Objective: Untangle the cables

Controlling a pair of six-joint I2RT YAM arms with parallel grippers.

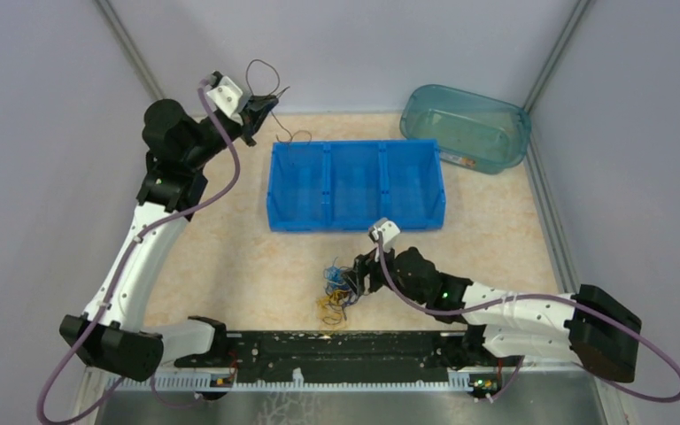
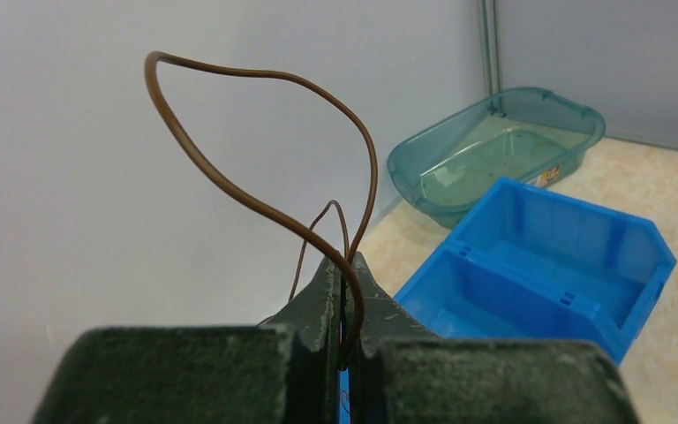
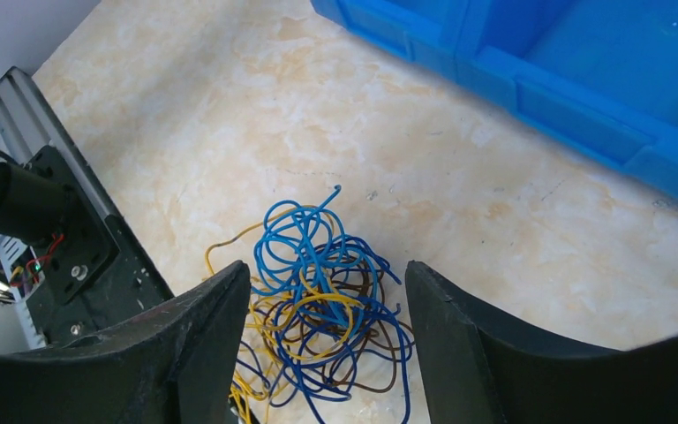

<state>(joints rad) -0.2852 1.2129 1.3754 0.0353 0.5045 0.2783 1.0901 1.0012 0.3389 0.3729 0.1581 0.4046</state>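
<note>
On the table's near half, just ahead of the base rail, I see the tangle (image 1: pixel 336 292): thin, glossy, springy wires, mostly blue with yellow-orange and brown, knotted into a loose ball with a few looser yellow curls on its near side. In the right wrist view the tangle (image 3: pixel 318 318) shows overlapping loops and one blue end sticking up; I cannot follow any single strand through the knot, and its lower part is cut off by the frame edge. The right gripper (image 1: pixel 363 270) hangs low over it, its dark, matte fingers (image 3: pixel 203 344) spread apart on either side of the ball with nothing between them pinched; whether they touch the outer loops I cannot tell. One brown wire (image 2: pixel 152 71) is apart from the rest, raised at the far left corner: the left gripper (image 2: pixel 344 274) is clamped tight on it, jaws together, and the wire arches stiffly upward in a big open loop, with a thinner-looking stretch behind. From above, the brown wire (image 1: pixel 261 62) also trails toward the bin; its free ends are too fine to place. The blue bin (image 1: pixel 359 217) is hard, smooth plastic in three compartments. Right of it sits a translucent teal tub (image 1: pixel 505 133), rounded, with a small unreadable label. The table (image 1: pixel 230 257) is mottled beige, stone-patterned.
</note>
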